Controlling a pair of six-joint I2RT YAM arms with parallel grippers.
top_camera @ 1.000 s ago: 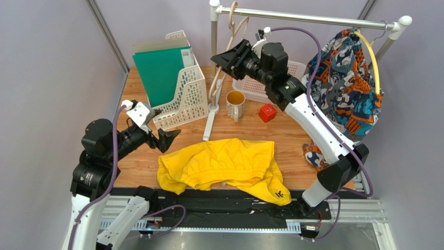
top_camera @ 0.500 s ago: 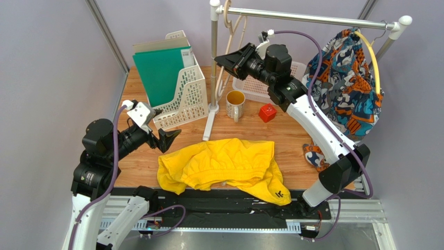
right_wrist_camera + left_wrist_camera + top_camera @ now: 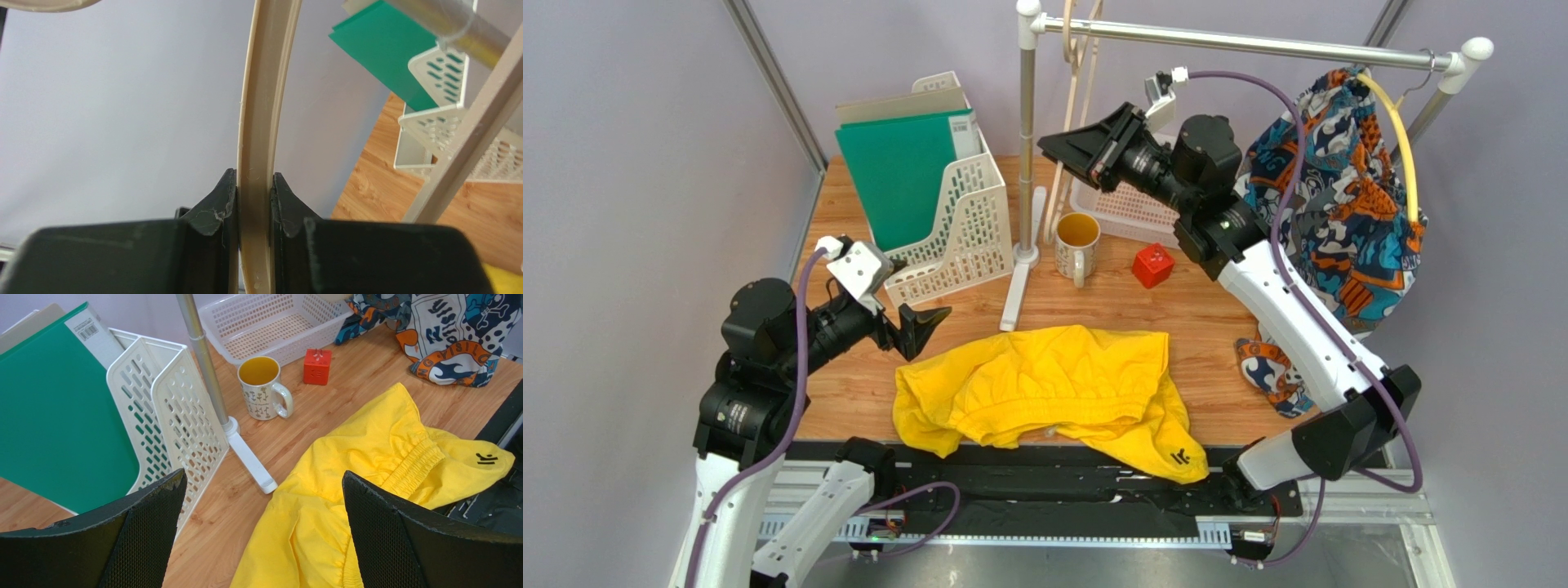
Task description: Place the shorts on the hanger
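The yellow shorts (image 3: 1051, 390) lie crumpled on the wooden table near its front edge, the black logo (image 3: 1182, 458) at their front right; the left wrist view shows the shorts (image 3: 368, 478) too. The pale beige hanger (image 3: 1078, 86) hangs from the left end of the rail (image 3: 1247, 43). My right gripper (image 3: 1059, 143) is raised beside the rail's post and is shut on one arm of the hanger (image 3: 261, 122), which runs straight up between the pads. My left gripper (image 3: 922, 328) stands open, high over the table just left of the shorts, holding nothing.
A white file rack (image 3: 946, 221) with green folders stands back left. Behind the shorts are a mug (image 3: 1076, 245), a red cube (image 3: 1154, 265), a white basket (image 3: 1136, 208) and the rail's post and foot (image 3: 1024, 263). A patterned garment (image 3: 1339, 196) hangs on a thin yellow hanger at right.
My right gripper has closed on the hanger's arm and moved right and slightly up, swinging the hanger with it. The left arm and the shorts have stayed put.
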